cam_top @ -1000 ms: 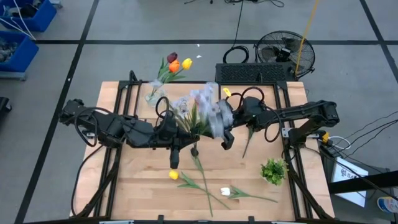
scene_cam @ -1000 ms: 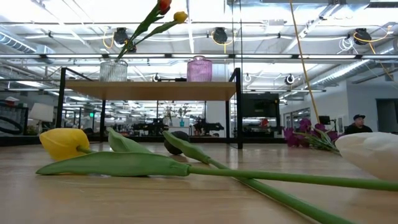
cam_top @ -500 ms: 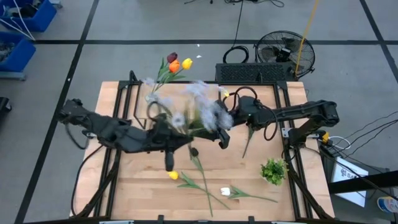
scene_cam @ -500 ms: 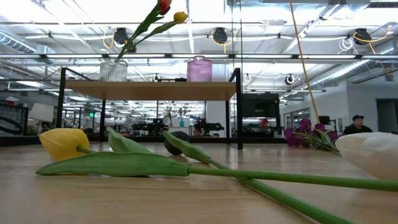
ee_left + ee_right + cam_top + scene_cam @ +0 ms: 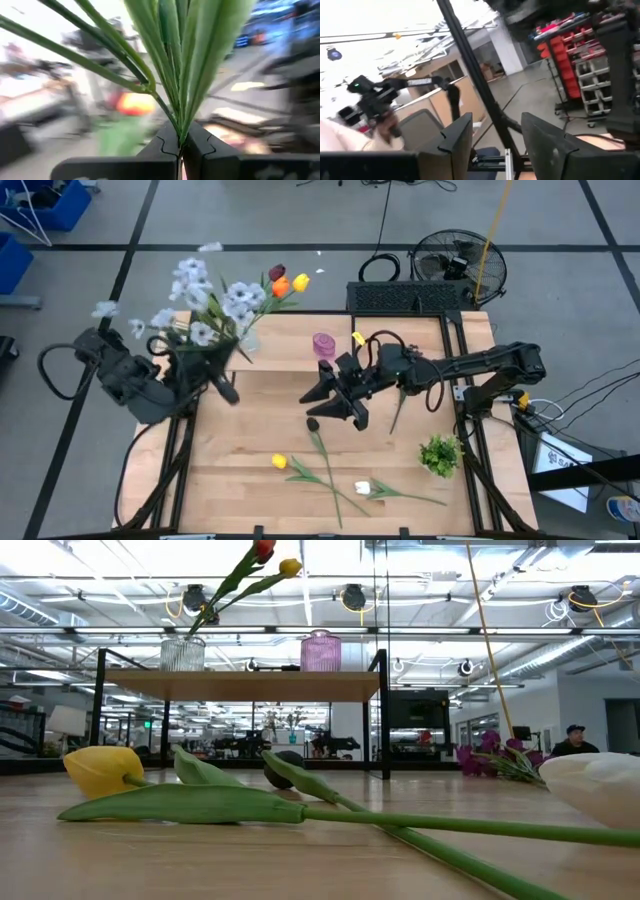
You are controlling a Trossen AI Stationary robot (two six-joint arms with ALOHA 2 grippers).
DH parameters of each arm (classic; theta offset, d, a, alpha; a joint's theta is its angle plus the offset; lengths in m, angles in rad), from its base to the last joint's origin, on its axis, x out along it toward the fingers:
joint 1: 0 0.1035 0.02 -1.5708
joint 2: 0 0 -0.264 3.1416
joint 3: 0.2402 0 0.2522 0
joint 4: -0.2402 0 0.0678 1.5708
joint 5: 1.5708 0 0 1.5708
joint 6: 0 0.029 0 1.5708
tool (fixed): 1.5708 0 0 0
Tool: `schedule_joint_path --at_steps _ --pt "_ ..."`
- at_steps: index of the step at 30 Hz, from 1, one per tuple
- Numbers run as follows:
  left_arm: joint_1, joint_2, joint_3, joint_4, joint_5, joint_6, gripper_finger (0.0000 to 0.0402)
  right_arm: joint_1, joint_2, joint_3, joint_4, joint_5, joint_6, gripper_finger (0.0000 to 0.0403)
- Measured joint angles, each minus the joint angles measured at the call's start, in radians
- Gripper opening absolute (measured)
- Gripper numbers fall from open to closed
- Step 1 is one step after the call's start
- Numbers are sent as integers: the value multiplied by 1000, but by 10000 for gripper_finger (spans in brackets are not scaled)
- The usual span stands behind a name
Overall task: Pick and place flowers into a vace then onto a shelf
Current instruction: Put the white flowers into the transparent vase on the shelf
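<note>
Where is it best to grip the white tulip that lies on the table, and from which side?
Grip the white tulip on its thin green stem, a little behind the head, coming straight down from above. It lies flat on the table, with bare wood on both sides of that stretch, so the fingers probably fit across it.

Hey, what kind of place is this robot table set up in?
Probably a large open robotics lab or workshop, not a home. The low view shows a high ceiling with exposed beams and strip lights; the high view shows blue parts bins, a floor fan and loose cables on bare floor.
</note>
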Motion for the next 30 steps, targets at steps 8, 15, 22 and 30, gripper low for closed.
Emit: schedule_joint_path --at_steps 8,15,22,30 --pt "131 -91 -17 -633 -56 -587 4 13 0 0 0 2 -7 160" --pt "222 -167 -230 -798 -98 -988 4 13 0 0 0 4 -7 161" --pt "267 -189 -420 -763 -145 -1159 6 13 0 0 1 5 -7 160" --pt "304 -194 -448 -745 -151 -1222 8 13 0 0 1 6 -7 159"
